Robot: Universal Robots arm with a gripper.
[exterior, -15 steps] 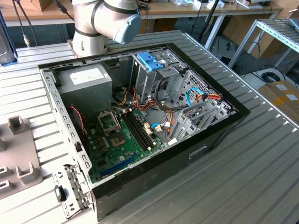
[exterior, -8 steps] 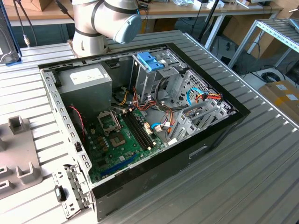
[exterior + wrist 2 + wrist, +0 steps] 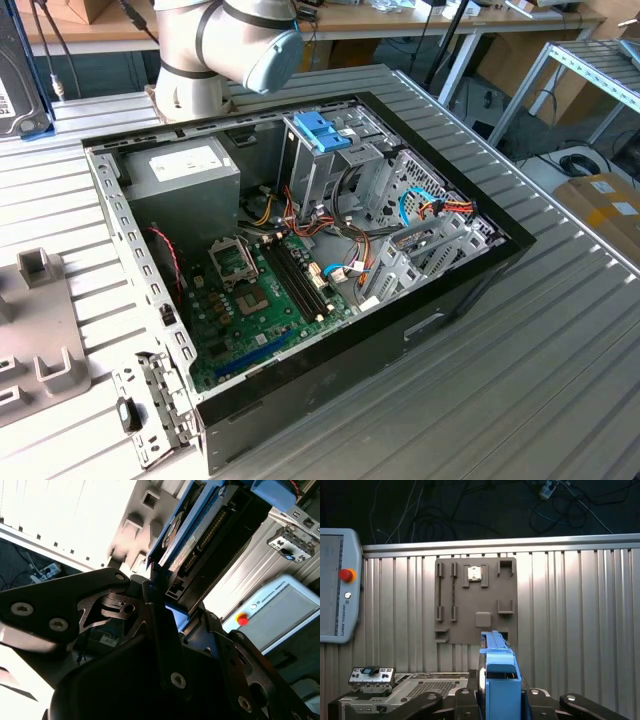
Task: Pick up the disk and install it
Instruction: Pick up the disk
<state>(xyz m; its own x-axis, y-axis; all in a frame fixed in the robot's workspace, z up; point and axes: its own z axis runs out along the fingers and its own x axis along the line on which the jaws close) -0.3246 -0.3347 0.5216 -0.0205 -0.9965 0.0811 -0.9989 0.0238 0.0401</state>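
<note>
Clamping disk (image 3: 500, 675), gripper (image 3: 500, 702) w/ disk's lower end hidden.

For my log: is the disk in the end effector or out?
In. In the second wrist view the end effector is shut on one end of the disk.

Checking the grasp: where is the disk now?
In both wrist views the disk stands clamped in the gripper, near the computer case, with the grey fixture plate beyond it.

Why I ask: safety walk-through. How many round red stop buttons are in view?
1: a round red button on the light-grey rectangular teach pendant, in both wrist views. Others may be hidden.
</note>
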